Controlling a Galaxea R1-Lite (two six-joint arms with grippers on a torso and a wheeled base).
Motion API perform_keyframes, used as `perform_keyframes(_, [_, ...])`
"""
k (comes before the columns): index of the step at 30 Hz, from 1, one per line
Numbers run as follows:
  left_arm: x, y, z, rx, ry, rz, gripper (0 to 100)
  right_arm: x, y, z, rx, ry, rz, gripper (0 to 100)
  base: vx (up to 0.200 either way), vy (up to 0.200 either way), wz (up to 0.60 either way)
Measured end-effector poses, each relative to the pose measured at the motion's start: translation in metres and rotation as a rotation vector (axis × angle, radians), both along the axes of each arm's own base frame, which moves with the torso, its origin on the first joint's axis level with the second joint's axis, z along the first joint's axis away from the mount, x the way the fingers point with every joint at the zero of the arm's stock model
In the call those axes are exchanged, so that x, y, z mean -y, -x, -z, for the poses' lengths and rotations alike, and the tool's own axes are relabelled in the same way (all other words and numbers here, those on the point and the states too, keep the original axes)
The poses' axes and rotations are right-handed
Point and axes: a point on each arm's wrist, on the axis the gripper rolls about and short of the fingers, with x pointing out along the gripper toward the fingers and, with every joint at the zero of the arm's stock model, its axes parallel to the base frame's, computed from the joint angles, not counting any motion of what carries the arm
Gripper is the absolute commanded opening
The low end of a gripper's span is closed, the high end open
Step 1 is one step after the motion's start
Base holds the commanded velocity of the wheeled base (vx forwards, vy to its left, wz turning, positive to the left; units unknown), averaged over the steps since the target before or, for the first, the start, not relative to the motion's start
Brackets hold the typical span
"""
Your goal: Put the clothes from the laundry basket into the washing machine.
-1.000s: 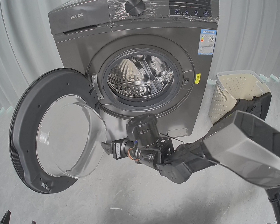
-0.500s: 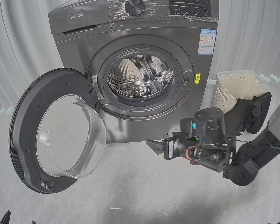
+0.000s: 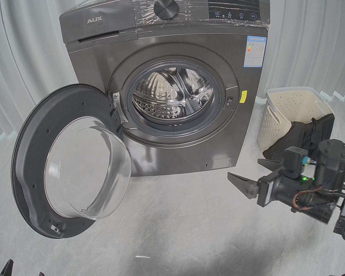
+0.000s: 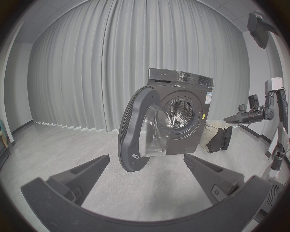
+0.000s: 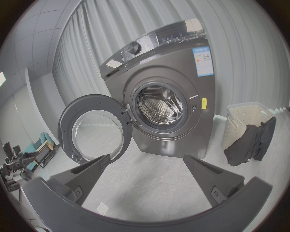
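The right gripper [image 3: 244,168] hangs over the floor [image 3: 170,241], low before the washing machine's [image 3: 162,36] right front corner, its 2 fingers spread apart. Just beyond it, a black garment [image 3: 301,132] drapes over the front rim of the cream laundry basket [image 3: 298,102], which stands just beside the machine's right side. The machine's round door [image 3: 33,158] is swung wide to the left, showing the steel drum [image 3: 172,92]. The left gripper [image 3: 24,269] sits low on the left, its 2 fingers also apart.
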Motion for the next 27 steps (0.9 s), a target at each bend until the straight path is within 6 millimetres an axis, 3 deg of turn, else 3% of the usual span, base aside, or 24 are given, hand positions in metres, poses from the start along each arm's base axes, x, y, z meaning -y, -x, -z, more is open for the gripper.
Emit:
perform_keyframes(8, [0.0,0.0,0.0,0.0,0.0,0.0,100,0.058,0.047,-0.013,0.09,0.006,0.077,100,0.0,0.0,0.0])
perform_keyframes(15, [0.0,0.0,0.0,0.0,0.001,0.001,100,0.108,0.085,-0.013,0.182,0.044,0.197,100,0.0,0.0,0.0])
perform_keyframes(27, [0.0,0.0,0.0,0.0,0.0,0.001,100,0.144,0.146,0.007,0.131,0.155,0.301,100,0.0,0.0,0.0])
